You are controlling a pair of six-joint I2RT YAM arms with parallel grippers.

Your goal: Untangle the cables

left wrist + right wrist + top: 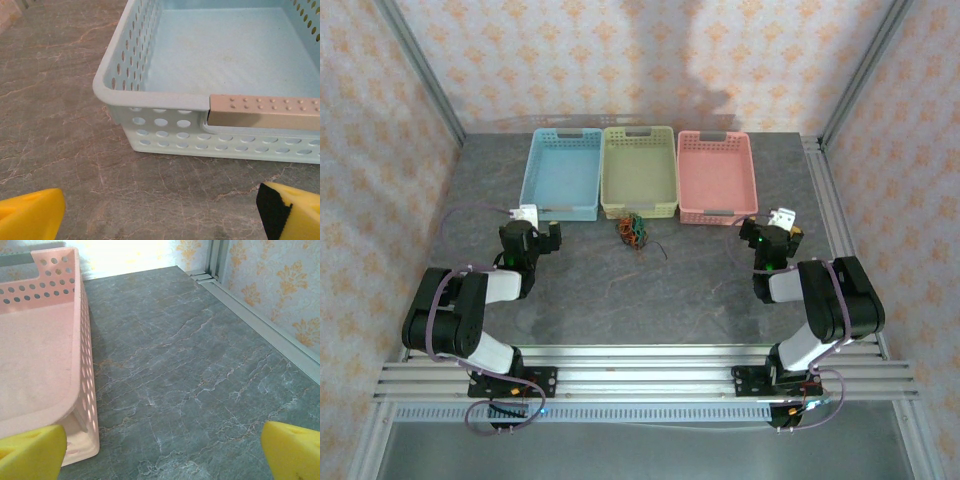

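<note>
Top external: the cables lie knotted on the surface, between both wide-open jaws, touching neither.

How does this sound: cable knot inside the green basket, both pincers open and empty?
No. The cable knot lies on the table before the green basket, per the top external view. The left pincer and right pincer are open and empty.
</note>
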